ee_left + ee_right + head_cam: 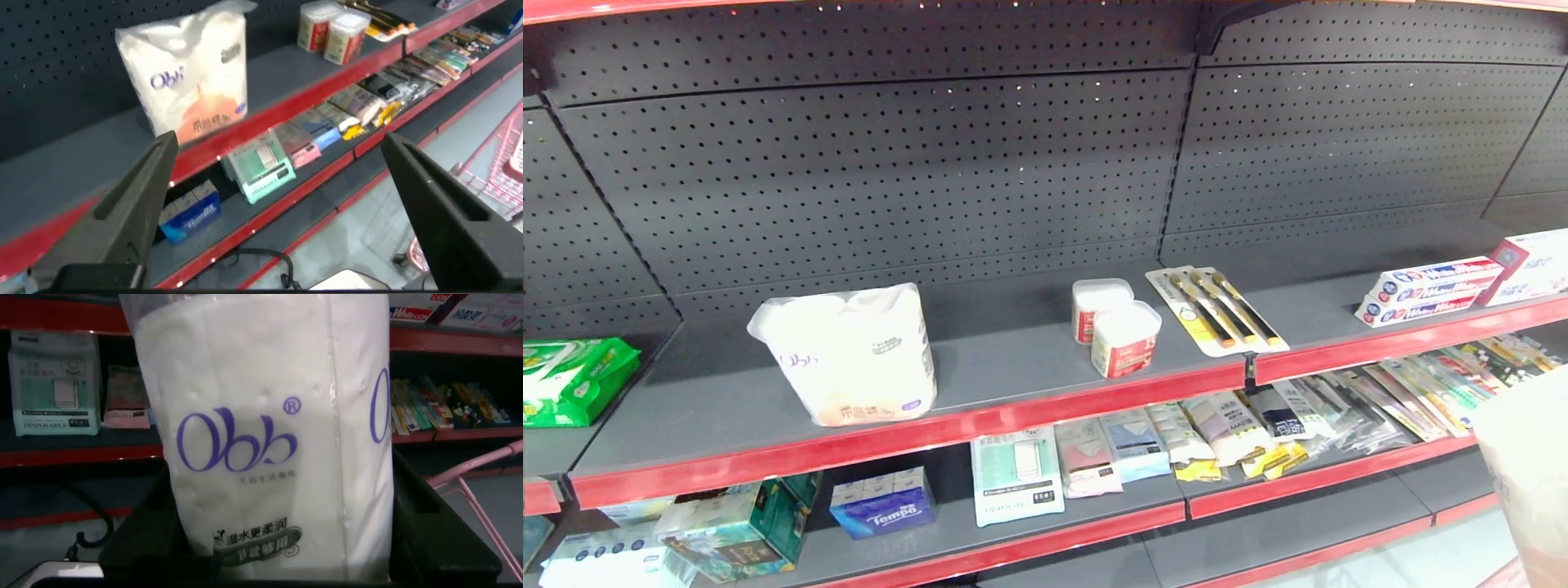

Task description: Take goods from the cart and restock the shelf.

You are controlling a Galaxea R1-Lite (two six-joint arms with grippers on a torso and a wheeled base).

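A: One tissue pack (270, 416) in hand?
B: Yes: right gripper (282, 539) clamps it, long axis upright; left gripper (279, 140) wide, empty. Target shelf (1005, 351) lies ahead of right gripper, beyond pack; free spot likely leftward.

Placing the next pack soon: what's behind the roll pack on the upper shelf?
Behind the roll pack: bare grey shelf and black pegboard wall. The patch it covers is hidden.

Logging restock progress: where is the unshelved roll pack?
Held in the right gripper, the roll pack is at the head view's lower right, below the toothpaste boxes.
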